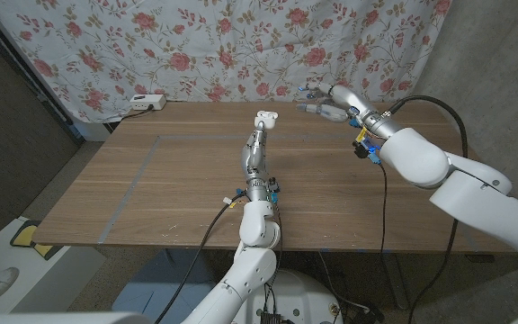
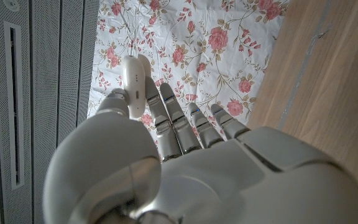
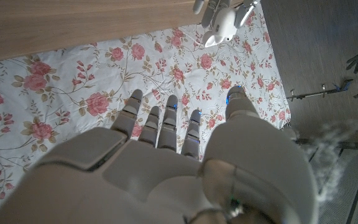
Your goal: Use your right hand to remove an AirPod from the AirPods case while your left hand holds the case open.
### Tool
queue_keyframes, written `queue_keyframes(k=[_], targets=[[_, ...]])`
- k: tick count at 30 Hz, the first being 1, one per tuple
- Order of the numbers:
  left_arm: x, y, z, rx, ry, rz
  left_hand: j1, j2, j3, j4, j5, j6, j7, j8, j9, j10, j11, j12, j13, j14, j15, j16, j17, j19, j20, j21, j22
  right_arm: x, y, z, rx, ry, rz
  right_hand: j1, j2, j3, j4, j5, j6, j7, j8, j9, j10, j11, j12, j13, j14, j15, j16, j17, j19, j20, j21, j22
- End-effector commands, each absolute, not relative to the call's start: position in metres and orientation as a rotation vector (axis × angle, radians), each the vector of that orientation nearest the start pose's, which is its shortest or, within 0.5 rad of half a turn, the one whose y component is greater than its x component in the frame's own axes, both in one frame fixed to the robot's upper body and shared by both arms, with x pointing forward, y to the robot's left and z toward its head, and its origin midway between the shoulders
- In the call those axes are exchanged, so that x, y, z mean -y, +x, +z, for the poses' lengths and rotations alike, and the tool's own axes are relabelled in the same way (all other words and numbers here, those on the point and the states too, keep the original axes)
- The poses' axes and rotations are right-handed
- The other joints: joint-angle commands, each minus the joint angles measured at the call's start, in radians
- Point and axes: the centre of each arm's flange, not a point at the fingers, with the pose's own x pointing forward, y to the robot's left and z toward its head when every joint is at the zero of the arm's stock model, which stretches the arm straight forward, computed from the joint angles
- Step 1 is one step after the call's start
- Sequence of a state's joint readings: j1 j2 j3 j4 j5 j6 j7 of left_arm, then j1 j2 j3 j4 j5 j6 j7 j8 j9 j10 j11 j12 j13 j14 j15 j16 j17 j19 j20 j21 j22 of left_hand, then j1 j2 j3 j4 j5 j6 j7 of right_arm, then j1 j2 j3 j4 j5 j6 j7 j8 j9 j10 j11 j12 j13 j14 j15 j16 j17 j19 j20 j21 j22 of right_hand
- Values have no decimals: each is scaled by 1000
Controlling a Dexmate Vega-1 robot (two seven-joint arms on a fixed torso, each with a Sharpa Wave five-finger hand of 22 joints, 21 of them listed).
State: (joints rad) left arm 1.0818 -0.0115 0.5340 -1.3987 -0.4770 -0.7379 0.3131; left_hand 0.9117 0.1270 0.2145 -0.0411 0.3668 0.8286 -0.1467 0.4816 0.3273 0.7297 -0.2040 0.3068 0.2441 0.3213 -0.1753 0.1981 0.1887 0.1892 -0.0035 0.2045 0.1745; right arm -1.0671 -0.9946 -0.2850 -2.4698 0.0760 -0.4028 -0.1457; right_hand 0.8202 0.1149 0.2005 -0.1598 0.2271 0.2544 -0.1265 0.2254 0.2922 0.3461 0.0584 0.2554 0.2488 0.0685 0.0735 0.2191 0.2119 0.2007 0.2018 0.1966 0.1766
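Note:
My left hand (image 1: 256,153) reaches up over the middle of the table and pinches the small white AirPods case (image 1: 265,118) at its fingertips. The left wrist view shows the case (image 2: 133,82) held between thumb and a finger, the other fingers (image 2: 194,124) straight beside it. Whether its lid stands open I cannot tell. My right hand (image 1: 325,105) hovers over the table's far edge, to the right of the case and apart from it, fingers spread with nothing in them. In the right wrist view that hand (image 3: 166,155) faces the curtain, with the case (image 3: 221,26) beyond it.
A white power strip (image 1: 145,102) lies at the table's far left corner. Grey tape lines (image 1: 138,173) mark the wooden table (image 1: 187,207). A floral curtain (image 1: 223,45) hangs close behind the far edge. Black cables run along my right arm (image 1: 421,157).

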Motion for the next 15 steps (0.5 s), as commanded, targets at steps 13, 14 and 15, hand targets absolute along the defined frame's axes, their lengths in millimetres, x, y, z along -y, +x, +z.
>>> queue_keyframes(k=[13, 14, 15], targets=[[-67, 564, -90, 821, -597, -256, 17, -4, -9, 4, 14, 40, -48, 2, 44, 24, -16, -13, 7, -38, -12, -8, 2, -9, 3, -6, 4, 147, 412, 104, 833, -1006, 275, 19, -1, 12, 5, 4, -41, 28, -16, -7, 65, -13, 26, 16, 36, -12, 21, 2, 10, 0, 7, 3], [-66, 564, -89, 817, -605, -260, 17, -4, -10, 4, 14, 41, -49, 2, 44, 24, -16, -14, 7, -38, -12, -8, 2, -9, 2, -6, 4, 146, 413, 104, 829, -1007, 276, 19, -1, 12, 5, 4, -41, 28, -16, -8, 68, -14, 27, 17, 38, -12, 22, 2, 10, 0, 7, 3], [-66, 565, -89, 821, -601, -272, 17, -3, -10, 5, 14, 41, -50, 2, 43, 24, -16, -14, 7, -38, -13, -8, 2, -9, 3, -6, 4, 145, 413, 105, 828, -1013, 277, 20, -2, 12, 5, 4, -41, 28, -16, -8, 75, -16, 30, 18, 40, -14, 23, 2, 10, 0, 7, 3]])
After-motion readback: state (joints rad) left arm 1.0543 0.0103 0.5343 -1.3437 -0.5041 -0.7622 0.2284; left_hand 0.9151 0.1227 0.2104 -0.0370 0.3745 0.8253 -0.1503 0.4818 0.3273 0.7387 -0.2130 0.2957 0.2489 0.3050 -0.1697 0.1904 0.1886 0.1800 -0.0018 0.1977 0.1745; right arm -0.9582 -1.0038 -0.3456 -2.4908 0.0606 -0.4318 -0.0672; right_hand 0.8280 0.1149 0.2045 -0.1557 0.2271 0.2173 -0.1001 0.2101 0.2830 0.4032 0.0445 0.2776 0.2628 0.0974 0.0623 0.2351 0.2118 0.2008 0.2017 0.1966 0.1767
